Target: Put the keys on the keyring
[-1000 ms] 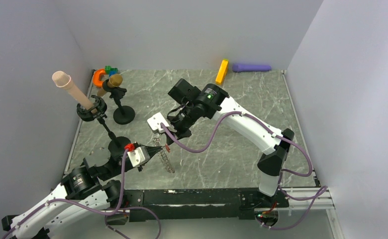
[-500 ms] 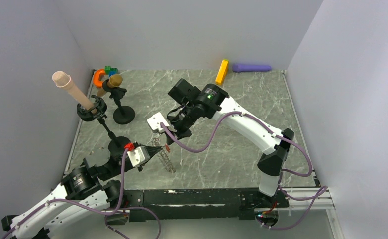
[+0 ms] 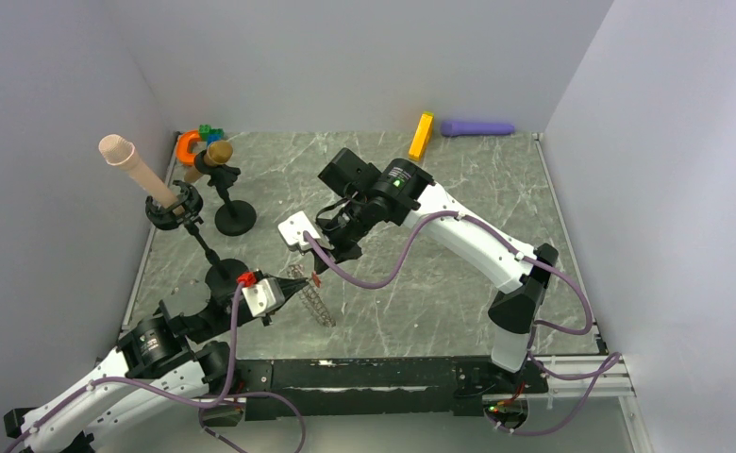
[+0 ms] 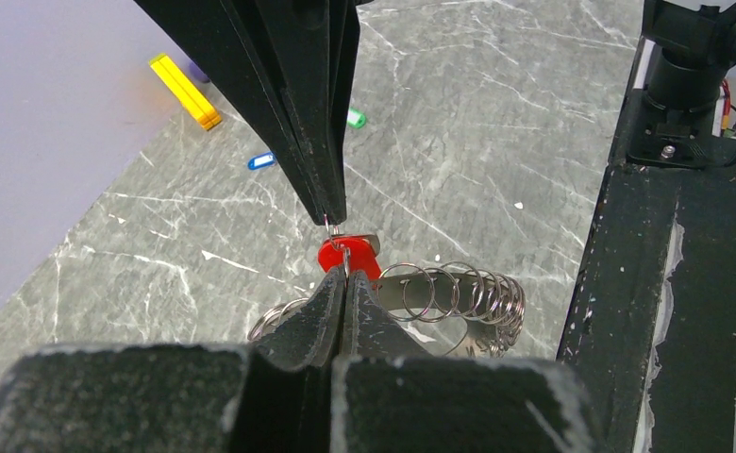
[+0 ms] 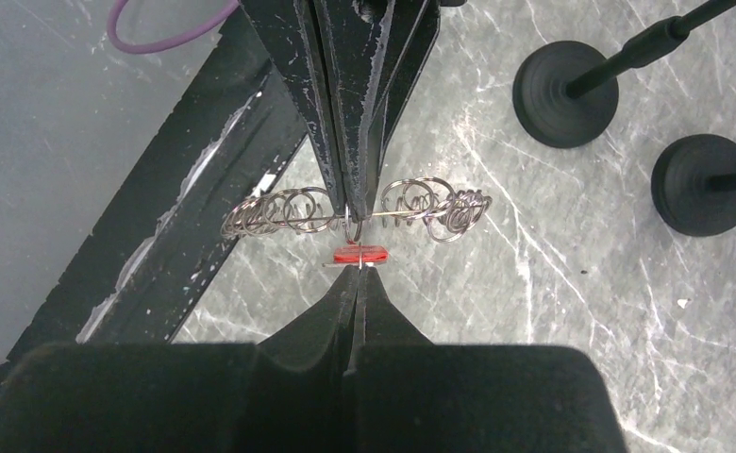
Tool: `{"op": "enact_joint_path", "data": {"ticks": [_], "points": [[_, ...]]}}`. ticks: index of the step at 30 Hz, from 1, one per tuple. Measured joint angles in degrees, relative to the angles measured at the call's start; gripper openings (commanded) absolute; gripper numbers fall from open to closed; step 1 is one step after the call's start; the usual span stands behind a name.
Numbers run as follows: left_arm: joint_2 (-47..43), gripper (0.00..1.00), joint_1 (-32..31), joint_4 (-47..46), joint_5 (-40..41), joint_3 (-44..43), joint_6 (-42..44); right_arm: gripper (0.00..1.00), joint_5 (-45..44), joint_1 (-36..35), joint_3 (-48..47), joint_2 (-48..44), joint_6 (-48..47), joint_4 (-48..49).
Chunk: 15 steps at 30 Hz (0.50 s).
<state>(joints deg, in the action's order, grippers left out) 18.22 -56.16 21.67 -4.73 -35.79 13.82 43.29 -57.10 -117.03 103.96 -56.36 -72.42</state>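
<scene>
The keyring (image 4: 459,294), a loop of silver wire rings, hangs from my left gripper (image 4: 343,276), which is shut on one of its rings well above the table. My right gripper (image 5: 359,276) is shut on the red key (image 5: 359,253) and holds it tip to tip against the left gripper's fingertips (image 5: 350,219). The red key (image 4: 350,255) touches the keyring (image 5: 279,212). From above, both grippers, left (image 3: 300,288) and right (image 3: 317,276), meet at the front left. The blue key (image 4: 261,160) and the green key (image 4: 356,119) lie on the table beyond. The black key is out of view.
Two black round stand bases (image 5: 565,94) (image 5: 709,184) sit just left of the grippers, their stands holding a beige cylinder (image 3: 138,170) and a brown knob (image 3: 215,153). An orange block (image 3: 422,135) and a purple cylinder (image 3: 477,127) lie at the back. The black front rail (image 4: 671,264) runs close by.
My right gripper has held still with the red key. The left gripper and keyring have stayed in place.
</scene>
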Motion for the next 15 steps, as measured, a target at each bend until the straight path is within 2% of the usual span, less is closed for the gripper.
{"op": "enact_joint_path", "data": {"ticks": [15], "points": [[-0.79, 0.00, 0.00, 0.17, 1.27, 0.00, -1.42, 0.00, 0.02, 0.07, 0.00, 0.02, -1.14, 0.02]]}}
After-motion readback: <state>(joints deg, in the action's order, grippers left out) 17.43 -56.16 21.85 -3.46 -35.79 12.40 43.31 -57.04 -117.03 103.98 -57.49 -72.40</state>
